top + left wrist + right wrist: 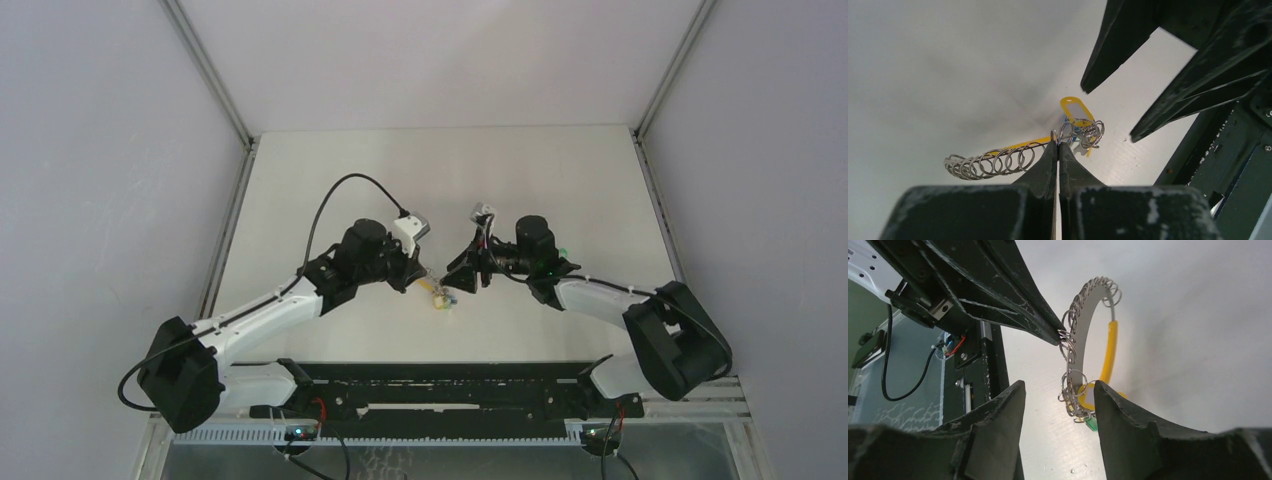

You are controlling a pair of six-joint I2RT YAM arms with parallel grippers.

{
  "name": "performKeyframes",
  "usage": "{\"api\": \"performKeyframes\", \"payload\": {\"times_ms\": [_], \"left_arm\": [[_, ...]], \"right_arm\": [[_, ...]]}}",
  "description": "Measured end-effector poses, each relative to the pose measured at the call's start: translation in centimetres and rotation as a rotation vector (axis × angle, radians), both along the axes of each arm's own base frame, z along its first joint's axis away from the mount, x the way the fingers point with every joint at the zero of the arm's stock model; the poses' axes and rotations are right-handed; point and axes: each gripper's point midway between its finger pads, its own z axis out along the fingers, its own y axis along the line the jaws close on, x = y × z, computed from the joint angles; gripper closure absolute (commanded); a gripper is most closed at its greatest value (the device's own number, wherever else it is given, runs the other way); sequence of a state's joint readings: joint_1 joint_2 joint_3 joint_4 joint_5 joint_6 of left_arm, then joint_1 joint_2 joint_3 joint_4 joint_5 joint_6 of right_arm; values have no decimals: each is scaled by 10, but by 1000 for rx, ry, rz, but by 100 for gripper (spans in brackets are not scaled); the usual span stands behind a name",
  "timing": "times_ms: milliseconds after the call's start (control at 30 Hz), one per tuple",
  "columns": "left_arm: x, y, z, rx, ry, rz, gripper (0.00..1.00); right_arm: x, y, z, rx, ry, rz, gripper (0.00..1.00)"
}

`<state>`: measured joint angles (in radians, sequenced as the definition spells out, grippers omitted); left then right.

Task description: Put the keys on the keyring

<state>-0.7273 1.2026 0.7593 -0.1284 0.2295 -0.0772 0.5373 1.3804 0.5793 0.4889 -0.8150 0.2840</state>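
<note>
My left gripper (1057, 144) is shut on the keyring (998, 161), a curved chain of small silvery rings with a yellow-orange band (1110, 347), held a little above the table. A clump of rings hangs at the chain's end with a yellow tag (1075, 107). There a green key (1092, 424) peeks out below, and a bit of a blue key (1074, 131) shows behind the rings. My right gripper (1058, 383) is open, its fingers on either side of that hanging clump, the right one close to the tag. From above, both grippers (424, 272) (462, 270) meet over the keyring (440, 297).
The white table (440, 170) is boxed in by grey walls with metal corner posts. A black rail (440, 385) carrying both arm bases runs along the near edge. The left arm's cable (335, 200) loops above its wrist.
</note>
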Motion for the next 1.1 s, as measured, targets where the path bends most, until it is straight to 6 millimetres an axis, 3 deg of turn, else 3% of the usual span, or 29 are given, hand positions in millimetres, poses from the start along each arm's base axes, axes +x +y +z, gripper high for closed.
{"api": "performKeyframes", "payload": {"times_ms": [200, 567, 1100], "left_arm": [[-2, -7, 2, -27, -12, -26, 100], [-3, -11, 5, -45, -19, -46, 100], [-4, -12, 6, -47, -19, -49, 100]], "right_arm": [[0, 10, -12, 20, 53, 39, 54], [10, 24, -1, 77, 47, 67, 67], [1, 21, -11, 41, 104, 93, 79]]}}
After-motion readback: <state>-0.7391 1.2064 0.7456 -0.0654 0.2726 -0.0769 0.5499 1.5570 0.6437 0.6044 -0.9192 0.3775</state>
